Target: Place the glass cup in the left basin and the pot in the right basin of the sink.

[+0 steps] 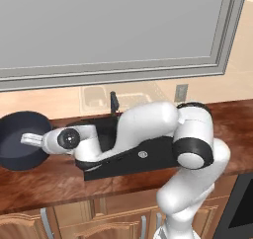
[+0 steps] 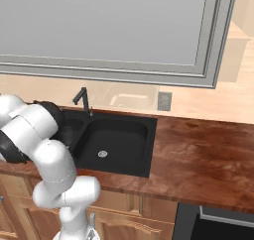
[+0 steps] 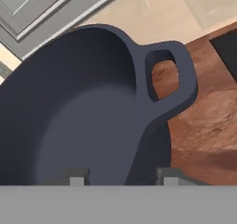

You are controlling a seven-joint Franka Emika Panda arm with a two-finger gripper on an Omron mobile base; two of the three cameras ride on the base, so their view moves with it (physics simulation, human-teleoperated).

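Now tool (image 3: 121,176) straddles pot (image 3: 69,116) rim, half-open; grip unclear.

One pot (image 1: 20,139), one sink (image 2: 111,140) with two basins — one faucet (image 2: 83,100), one wall outlet (image 2: 164,101) — and one window (image 2: 109,26).

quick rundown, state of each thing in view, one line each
pot: upright, lidless, nothing inside, on the counter left of the sink
claw: at the pot's rim beside one loop handle, one finger tip inside the wall and one outside; cannot tell if it has closed on it
right basin: nothing in it, drain bare
sink: right basin in plain sight, left part behind the arm
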